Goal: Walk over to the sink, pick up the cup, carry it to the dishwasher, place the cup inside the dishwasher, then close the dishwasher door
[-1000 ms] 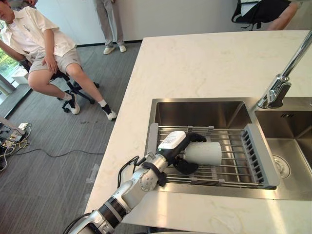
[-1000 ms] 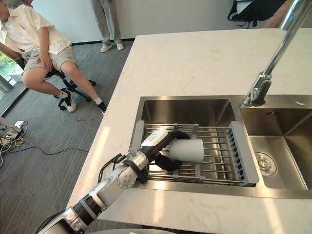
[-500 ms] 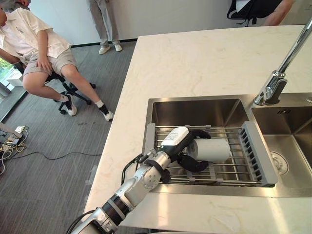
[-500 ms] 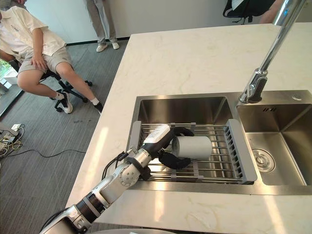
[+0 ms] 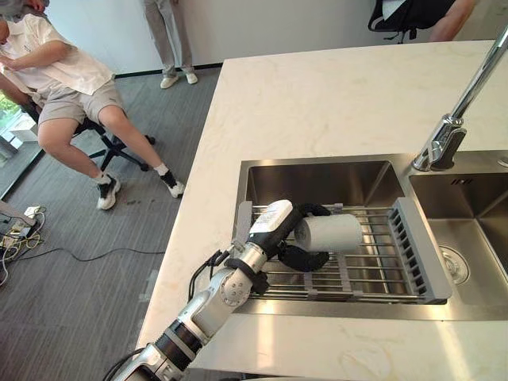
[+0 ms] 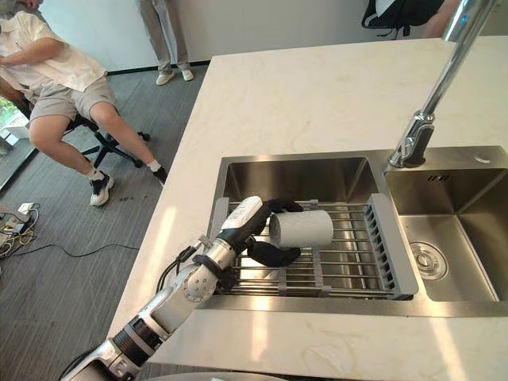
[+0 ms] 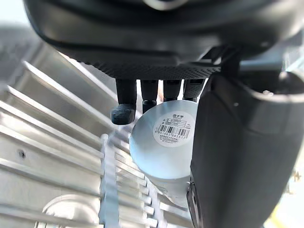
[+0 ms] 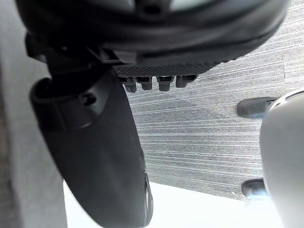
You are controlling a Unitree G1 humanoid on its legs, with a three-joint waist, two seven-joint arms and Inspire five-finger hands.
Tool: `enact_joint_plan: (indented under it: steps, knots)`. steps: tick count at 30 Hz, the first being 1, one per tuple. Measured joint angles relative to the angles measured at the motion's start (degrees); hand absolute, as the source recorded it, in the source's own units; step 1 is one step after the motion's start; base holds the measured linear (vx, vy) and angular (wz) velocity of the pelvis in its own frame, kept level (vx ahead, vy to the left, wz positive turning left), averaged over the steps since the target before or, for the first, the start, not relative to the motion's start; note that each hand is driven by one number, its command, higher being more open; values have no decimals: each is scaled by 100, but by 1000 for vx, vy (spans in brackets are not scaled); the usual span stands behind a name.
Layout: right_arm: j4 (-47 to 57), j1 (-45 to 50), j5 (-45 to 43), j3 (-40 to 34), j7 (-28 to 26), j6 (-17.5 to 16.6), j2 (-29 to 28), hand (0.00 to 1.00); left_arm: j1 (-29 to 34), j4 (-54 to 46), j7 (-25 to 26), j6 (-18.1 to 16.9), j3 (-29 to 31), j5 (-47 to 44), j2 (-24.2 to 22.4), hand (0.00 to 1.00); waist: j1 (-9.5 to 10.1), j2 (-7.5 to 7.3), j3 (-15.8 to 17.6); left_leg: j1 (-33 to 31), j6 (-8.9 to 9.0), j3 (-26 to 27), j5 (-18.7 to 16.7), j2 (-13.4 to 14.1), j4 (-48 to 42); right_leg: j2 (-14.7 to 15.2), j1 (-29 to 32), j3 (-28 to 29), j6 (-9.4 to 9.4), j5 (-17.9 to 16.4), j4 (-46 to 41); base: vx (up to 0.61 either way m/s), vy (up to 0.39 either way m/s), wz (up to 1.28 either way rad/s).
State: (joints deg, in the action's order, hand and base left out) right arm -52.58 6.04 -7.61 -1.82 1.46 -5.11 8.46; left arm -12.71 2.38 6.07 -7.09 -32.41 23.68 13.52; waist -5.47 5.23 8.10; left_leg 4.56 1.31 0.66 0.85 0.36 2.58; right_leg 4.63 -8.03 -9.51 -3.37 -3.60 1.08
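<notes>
Since half a second ago the cup has shifted a little toward the robot's left on the rack, with the hand still curled round it.

Left hand has its fingers bent over the top of the cup and its thumb tucked under the near side. So it is closed on the cup, close to the flat bottom end. That end has 1 sticker on it in the left wrist view.

I think the cup lies on its side across the thin bars of the drying rack. I cannot tell if it has left the bars yet. The rack sits over the left bowl of the sink.

Its side looks smooth and round, so I think it could roll or slip. It looks light. It may break if it is dropped, but I cannot tell what it is made of. A good place to hold it is round the middle of its side, fingers on top and thumb below, with a soft squeeze.

Right hand hangs over the grey floor with loose fingers and holds nothing.
</notes>
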Motion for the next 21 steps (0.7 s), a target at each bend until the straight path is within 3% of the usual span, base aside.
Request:
enact_joint_plan:
  steps: [10, 21]
  knots:
    - [-13, 69, 3, -3, 4, 0, 1, 100, 410, -1397, 404, -79, 631, -694, -221, 0, 179, 11, -34, -1, -9, -30, -4, -24, -68, 19, -17, -8, -3, -3, -47, -39, -7, 1]
    - [-207, 137, 2, 86, 104, -8, -8, 100, 1113, -2065, 786, -254, 968, -1707, -561, 0, 382, -17, -322, -17, -10, -165, -2, -47, -82, 17, -60, -87, 4, -16, -42, -19, -13, 4]
